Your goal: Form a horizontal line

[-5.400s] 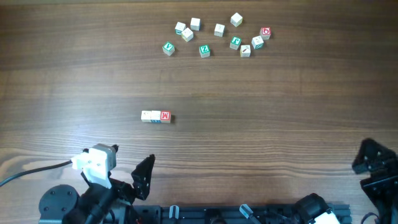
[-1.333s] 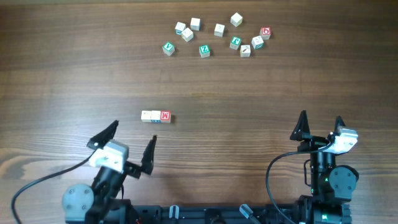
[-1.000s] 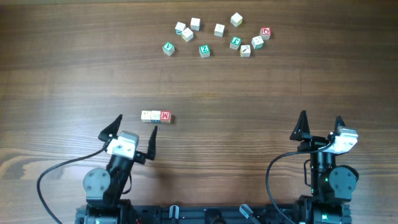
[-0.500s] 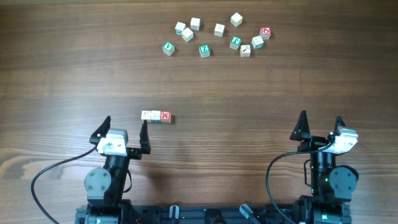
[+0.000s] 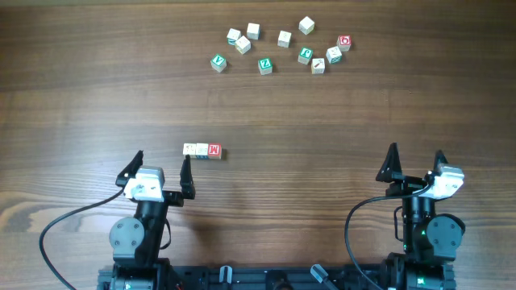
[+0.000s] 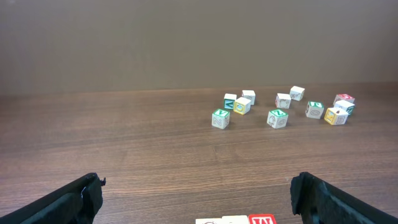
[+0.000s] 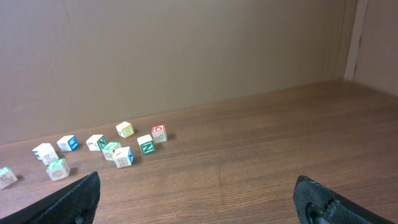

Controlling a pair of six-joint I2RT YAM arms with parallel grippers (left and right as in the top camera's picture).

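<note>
Three pale wooden letter cubes (image 5: 201, 151) sit touching in a left-to-right row on the table; the right one shows a red "M" (image 5: 214, 151). Their tops show at the bottom edge of the left wrist view (image 6: 235, 219). My left gripper (image 5: 161, 165) is open and empty, just left of and nearer than the row. My right gripper (image 5: 414, 161) is open and empty at the near right, far from the row.
A loose cluster of several letter cubes (image 5: 278, 44) lies at the far side of the table, including green-lettered ones (image 5: 264, 65) and one with a red round letter (image 5: 344, 41). It also shows in the left wrist view (image 6: 280, 106) and right wrist view (image 7: 102, 149).
The left arm came down from its folded position and swung its open gripper just left of and nearer than the row; it has held still for the last half second. The right arm also unfolded earlier, then stayed still.
</note>
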